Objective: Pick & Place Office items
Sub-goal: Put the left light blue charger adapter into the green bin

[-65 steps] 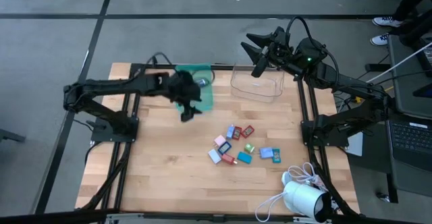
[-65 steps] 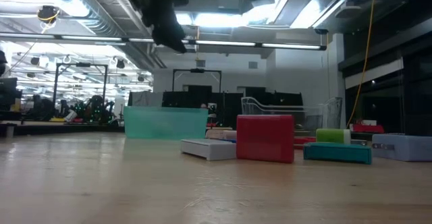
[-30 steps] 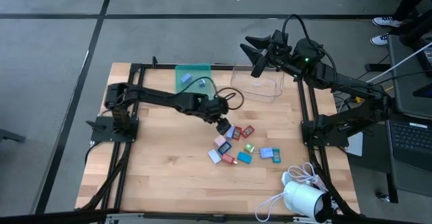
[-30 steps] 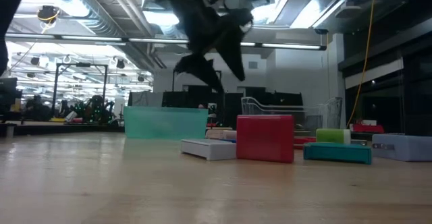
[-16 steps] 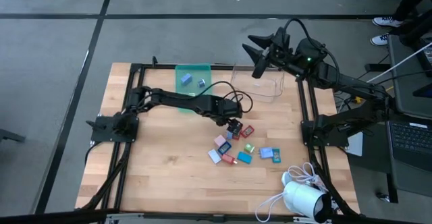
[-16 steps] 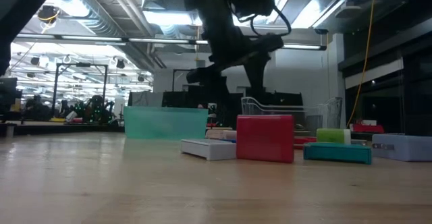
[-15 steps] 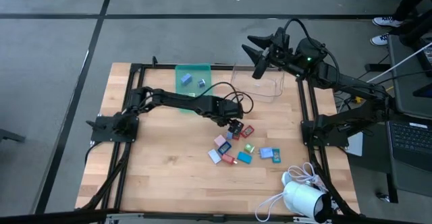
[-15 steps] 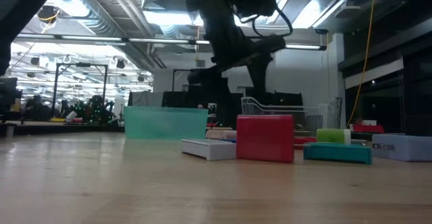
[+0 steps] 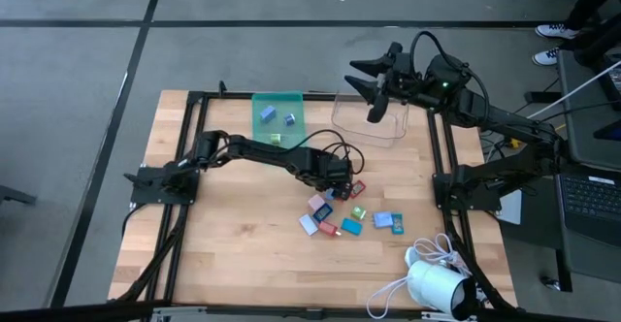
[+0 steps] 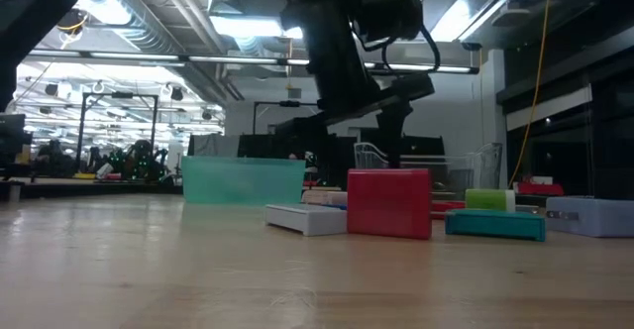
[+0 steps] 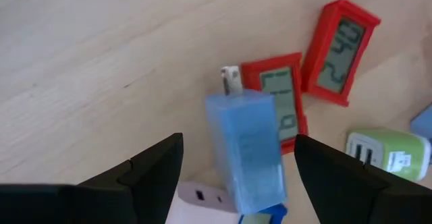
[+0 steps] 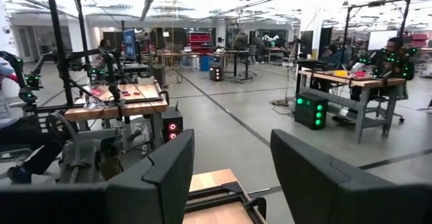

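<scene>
The left gripper (image 11: 236, 158) hangs over the pile of office items (image 9: 345, 206) mid-tabletop (image 9: 243, 254), fingers (image 11: 152, 170) spread wide around the pale blue piece (image 11: 246, 150); next, I'd say, lower and close squarely on it. The teal tray (image 9: 277, 116) already holds three pieces, roughly ten remain; the right gripper (image 9: 376, 81) waits above the clear bin (image 9: 369, 128), fingers apart.

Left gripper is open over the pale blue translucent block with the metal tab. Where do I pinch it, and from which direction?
Judging from the left wrist view, take the pale blue translucent block across its two long flat sides, near mid-length, descending from above. The left gripper already straddles it, open. Stay clear of the tab end, which sits close to the red display piece.
</scene>
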Action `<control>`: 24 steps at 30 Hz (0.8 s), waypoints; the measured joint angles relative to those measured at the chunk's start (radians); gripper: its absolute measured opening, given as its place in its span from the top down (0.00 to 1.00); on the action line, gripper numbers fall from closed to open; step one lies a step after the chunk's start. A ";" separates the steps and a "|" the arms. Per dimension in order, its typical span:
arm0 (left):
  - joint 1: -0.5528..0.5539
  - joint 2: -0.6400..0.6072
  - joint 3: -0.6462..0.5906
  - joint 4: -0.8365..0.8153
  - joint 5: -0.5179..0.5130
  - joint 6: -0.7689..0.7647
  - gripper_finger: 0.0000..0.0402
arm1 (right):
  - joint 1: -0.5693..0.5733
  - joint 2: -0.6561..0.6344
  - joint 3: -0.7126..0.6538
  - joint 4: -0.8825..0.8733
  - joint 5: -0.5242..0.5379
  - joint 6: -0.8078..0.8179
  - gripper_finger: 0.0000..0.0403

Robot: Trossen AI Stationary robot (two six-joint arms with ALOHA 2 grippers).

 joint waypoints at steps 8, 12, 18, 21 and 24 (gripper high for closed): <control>-0.004 0.049 -0.001 0.016 0.023 -0.019 0.34 | 0.000 0.000 0.000 0.000 -0.024 0.023 0.50; -0.004 0.073 0.003 0.049 0.063 -0.015 0.45 | 0.000 0.000 0.000 0.001 -0.024 0.028 0.50; -0.003 0.067 0.001 0.058 0.071 0.038 0.67 | 0.000 0.000 0.000 -0.002 -0.025 0.028 0.50; 0.007 0.061 0.005 0.043 0.078 0.068 0.72 | 0.000 0.000 0.000 -0.002 -0.024 0.027 0.50; 0.017 0.051 0.005 0.029 0.105 0.093 0.72 | 0.000 0.000 0.000 -0.001 -0.024 0.025 0.50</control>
